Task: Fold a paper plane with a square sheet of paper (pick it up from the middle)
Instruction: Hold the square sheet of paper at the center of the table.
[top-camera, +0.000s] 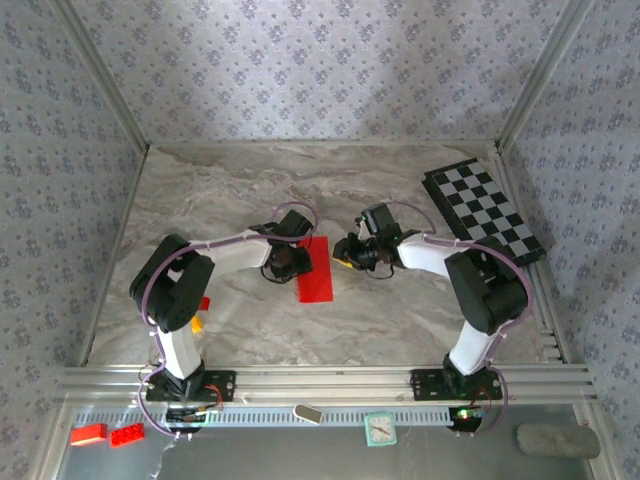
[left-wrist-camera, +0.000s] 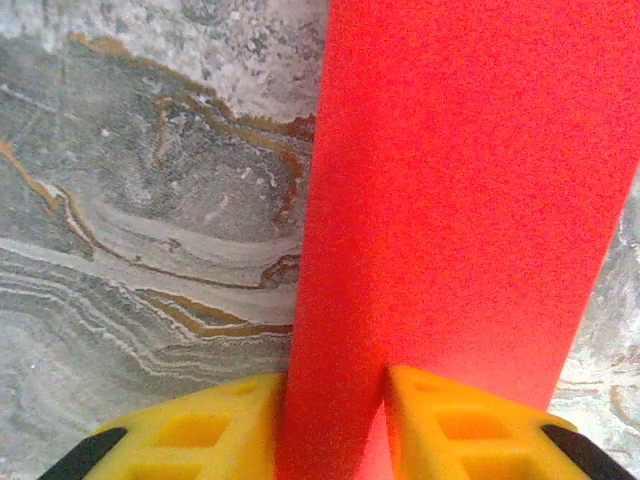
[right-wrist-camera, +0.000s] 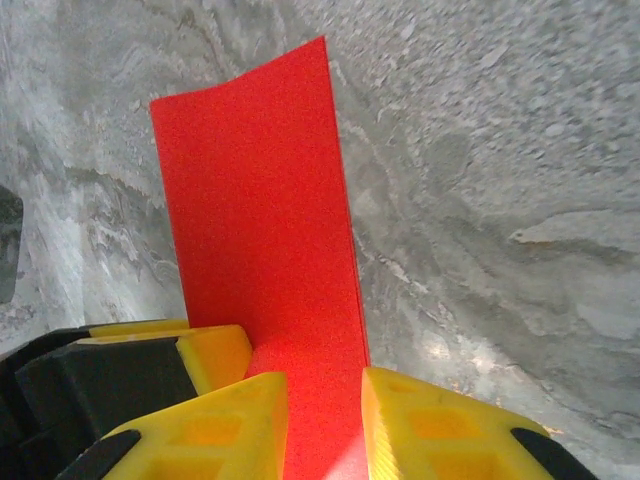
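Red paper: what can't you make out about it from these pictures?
- Top view: the left gripper covers part of the paper; any creases are too small.
- Left wrist view: its far end is cut off by the top edge.
- Right wrist view: its near end hides behind the right gripper.

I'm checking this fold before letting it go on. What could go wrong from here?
1. The paper is at the left gripper only; uneven pulls may tear or crumple it.
2. The left gripper's fingers sit right beside the right gripper, so they might collide.
3. Whether the left one grips is unclear; the paper could slip and skew the fold.
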